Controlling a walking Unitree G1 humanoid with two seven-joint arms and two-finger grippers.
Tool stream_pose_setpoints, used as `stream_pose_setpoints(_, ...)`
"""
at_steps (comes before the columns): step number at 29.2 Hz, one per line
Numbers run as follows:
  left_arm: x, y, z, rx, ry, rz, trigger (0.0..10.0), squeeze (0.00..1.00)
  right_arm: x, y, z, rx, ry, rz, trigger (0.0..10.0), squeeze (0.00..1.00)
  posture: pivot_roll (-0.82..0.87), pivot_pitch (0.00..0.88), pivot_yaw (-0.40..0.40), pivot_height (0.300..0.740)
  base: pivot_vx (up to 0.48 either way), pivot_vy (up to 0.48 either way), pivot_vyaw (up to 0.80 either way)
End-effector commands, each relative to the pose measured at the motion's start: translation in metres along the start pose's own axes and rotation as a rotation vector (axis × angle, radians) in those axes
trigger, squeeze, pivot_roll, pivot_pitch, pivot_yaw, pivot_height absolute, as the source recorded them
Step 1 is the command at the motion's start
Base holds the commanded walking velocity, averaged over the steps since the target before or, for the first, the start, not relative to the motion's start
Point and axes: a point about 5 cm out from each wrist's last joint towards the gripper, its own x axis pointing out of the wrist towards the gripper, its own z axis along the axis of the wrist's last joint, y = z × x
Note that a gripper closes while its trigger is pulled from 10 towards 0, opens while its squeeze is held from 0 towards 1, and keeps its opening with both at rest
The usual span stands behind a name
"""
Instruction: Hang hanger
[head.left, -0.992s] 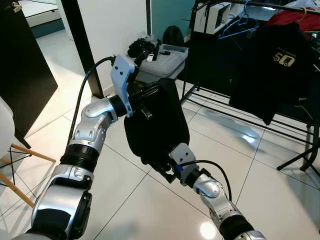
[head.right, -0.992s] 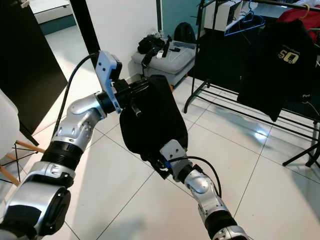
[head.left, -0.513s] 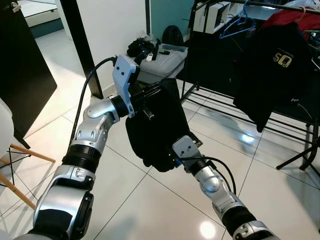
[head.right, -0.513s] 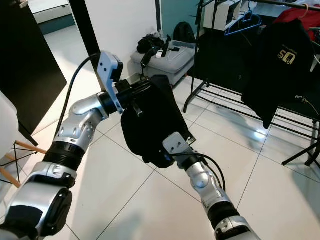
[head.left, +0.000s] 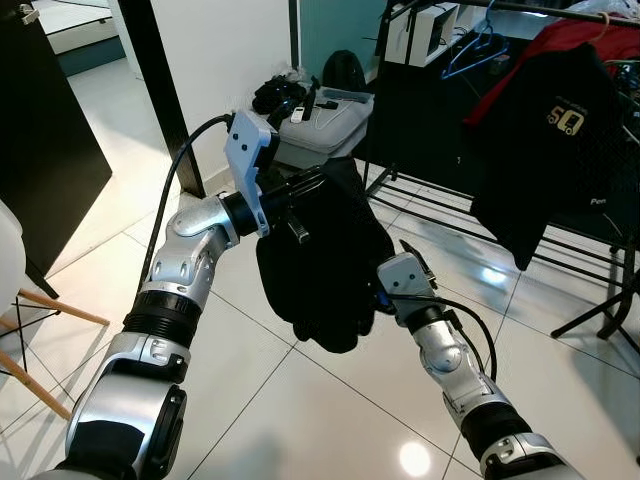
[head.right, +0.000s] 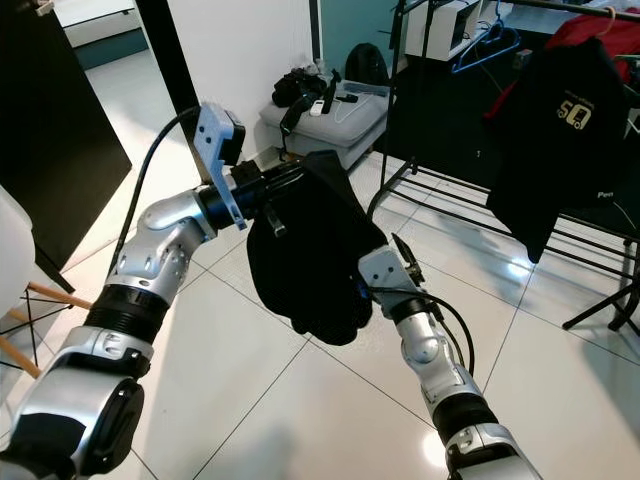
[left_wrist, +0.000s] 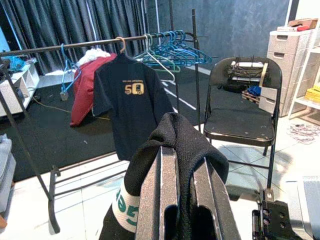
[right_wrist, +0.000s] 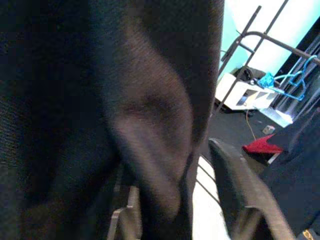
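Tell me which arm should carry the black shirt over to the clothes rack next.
Left, probably. The left gripper is clamped on the top of the black shirt, bearing its weight. The right gripper only touches the shirt's lower side, its grip hidden, so it can steady it. The clothes rack stands ahead.

The left pincer (left_wrist: 182, 200) pinches black cloth (left_wrist: 182, 142); beyond it a rail (left_wrist: 95, 42) carries a dark shirt (left_wrist: 132, 105) and hangers (left_wrist: 172, 47), beside a folding chair (left_wrist: 242, 112).
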Motion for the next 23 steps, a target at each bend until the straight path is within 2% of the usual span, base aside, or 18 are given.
stream_pose_setpoints(1,-0.002,0.0,0.005,0.012,-0.021,-0.005,10.0,0.0,0.0,0.002,0.001,0.014,-0.012,0.001,0.0,0.05,-0.04,0.083,0.041,0.74,0.0,0.0,0.0)
stream_pose_setpoints(13,-0.008,0.002,0.001,0.025,0.011,0.011,10.0,0.0,0.003,0.001,0.008,0.053,-0.048,-0.003,0.0,0.04,-0.04,0.084,0.042,0.74,0.0,0.0,0.0)
stream_pose_setpoints(14,-0.012,0.005,-0.005,0.039,0.063,0.035,10.0,0.0,0.006,-0.003,0.011,0.08,-0.059,-0.011,0.0,0.04,-0.03,0.087,0.048,0.74,0.0,0.0,0.0)
stream_pose_setpoints(15,-0.02,0.009,-0.018,0.082,0.169,0.074,10.0,0.0,0.011,-0.007,0.015,0.124,-0.068,-0.017,0.0,0.03,-0.03,0.09,0.06,0.74,0.0,0.0,0.0)
stream_pose_setpoints(16,-0.02,0.009,-0.018,0.082,0.169,0.074,10.0,0.0,0.011,-0.007,0.015,0.124,-0.068,-0.017,0.0,0.03,-0.03,0.09,0.06,0.74,0.0,0.0,0.0)
stream_pose_setpoints(17,-0.031,0.014,-0.034,0.138,0.295,0.118,10.0,0.0,0.016,-0.011,0.021,0.185,-0.075,0.009,0.0,0.0,-0.03,0.092,0.063,0.74,0.0,0.0,0.0)
stream_pose_setpoints(18,-0.046,0.019,-0.051,0.199,0.437,0.172,10.0,0.06,0.02,-0.013,0.026,0.235,-0.081,0.048,0.0,0.0,-0.03,0.095,0.065,0.74,0.0,0.0,0.0)
stream_pose_setpoints(22,-0.046,0.019,-0.051,0.199,0.437,0.172,10.0,0.06,0.02,-0.013,0.026,0.235,-0.081,0.048,0.0,0.0,-0.03,0.095,0.065,0.74,0.0,0.0,0.0)
stream_pose_setpoints(23,-0.062,0.022,-0.067,0.243,0.554,0.215,10.0,1.0,0.024,-0.015,0.031,0.302,-0.081,0.088,0.0,0.0,-0.02,0.1,0.065,0.74,0.0,0.0,0.0)
